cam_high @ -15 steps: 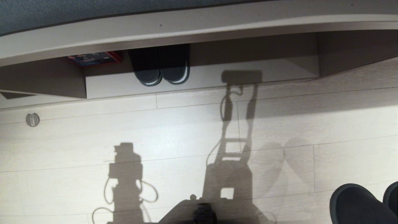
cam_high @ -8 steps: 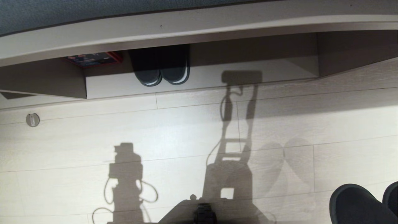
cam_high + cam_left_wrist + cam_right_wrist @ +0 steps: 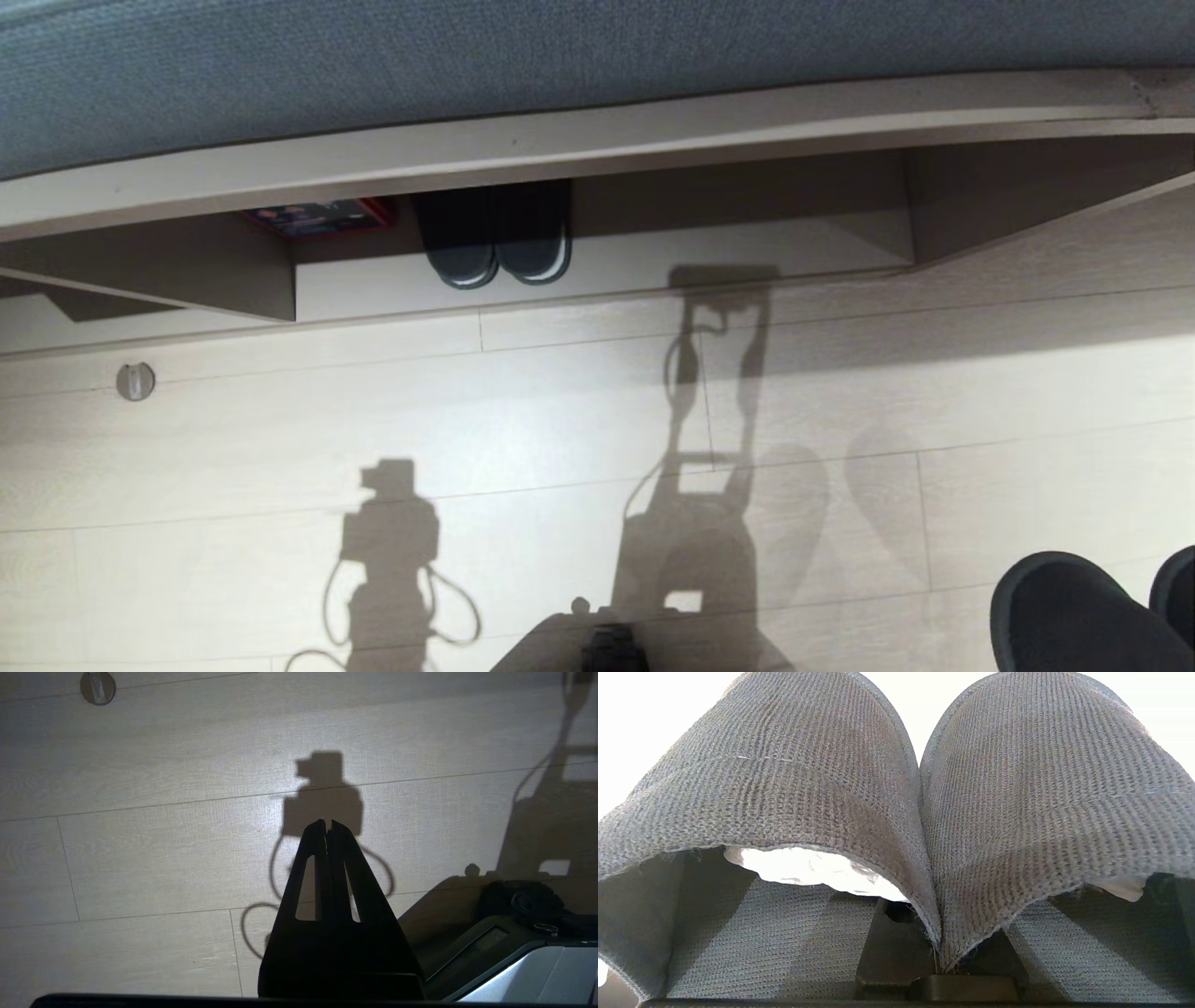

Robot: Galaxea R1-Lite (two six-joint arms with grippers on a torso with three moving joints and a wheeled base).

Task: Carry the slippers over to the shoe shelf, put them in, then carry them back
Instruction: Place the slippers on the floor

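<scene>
The slippers [image 3: 924, 812], a dark grey knit pair, hang side by side with my right gripper [image 3: 937, 963] shut on their two inner edges, pinched together. In the head view their rounded toes [image 3: 1074, 611] show at the lower right, above the floor. The shoe shelf [image 3: 709, 257] runs along the top of that view, a low beige opening with a pale base plank and an upright divider [image 3: 910, 205] at its right end. My left gripper [image 3: 327, 823] is shut and empty over the floor boards.
A darker pair with white-edged soles [image 3: 499, 238] stands in the shelf, beside a red-edged flat box [image 3: 317, 217]. A grey cushion [image 3: 467, 65] lies on top of the shelf. A round fitting [image 3: 136, 381] is set in the floor. My base [image 3: 611, 644] shows at the bottom.
The whole head view has shifted: the shelf sits lower in the picture and more of the grey cushion shows. The slippers and both arms keep their place.
</scene>
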